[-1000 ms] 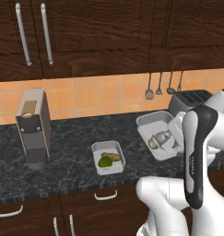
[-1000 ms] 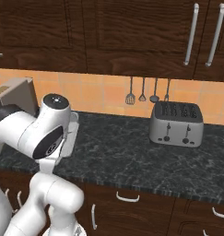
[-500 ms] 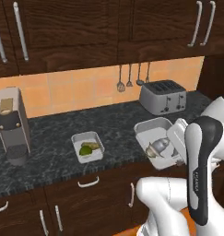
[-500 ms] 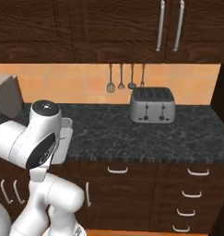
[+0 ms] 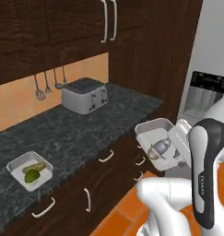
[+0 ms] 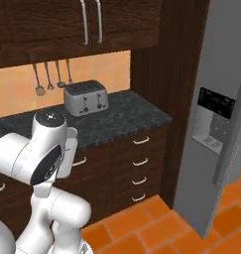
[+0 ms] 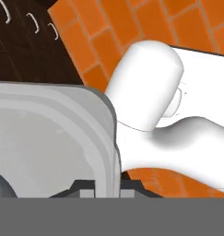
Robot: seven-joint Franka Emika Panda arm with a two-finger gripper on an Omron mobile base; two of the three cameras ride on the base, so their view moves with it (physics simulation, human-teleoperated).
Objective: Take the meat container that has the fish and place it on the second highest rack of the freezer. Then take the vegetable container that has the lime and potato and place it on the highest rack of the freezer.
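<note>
The meat container [image 5: 152, 133], a pale shallow tray, hangs in the air in front of the counter's drawers with the grey fish [image 5: 160, 149] lying in it. My gripper [image 5: 176, 141] is shut on the tray's right rim. In the hand view the tray's rounded rim [image 7: 106, 133] runs down between the two fingertips of the gripper [image 7: 107, 185]. The vegetable container [image 5: 17, 164] rests on the dark counter at the lower left, holding the green lime [image 5: 30, 175] and the tan potato [image 5: 38, 166]. The grey freezer [image 6: 218, 84] stands at the right, its dark dispenser panel facing me.
A silver toaster [image 5: 84, 95] sits at the back of the counter [image 5: 85, 129], with utensils [image 5: 48, 83] hanging on the orange wall. Dark wood cabinets [image 6: 161, 54] stand between counter and freezer. The floor is orange tile [image 6: 142, 228].
The whole picture has shifted left as the base turned right; the freezer has come into view. The tray with the fish stays in my shut gripper.
</note>
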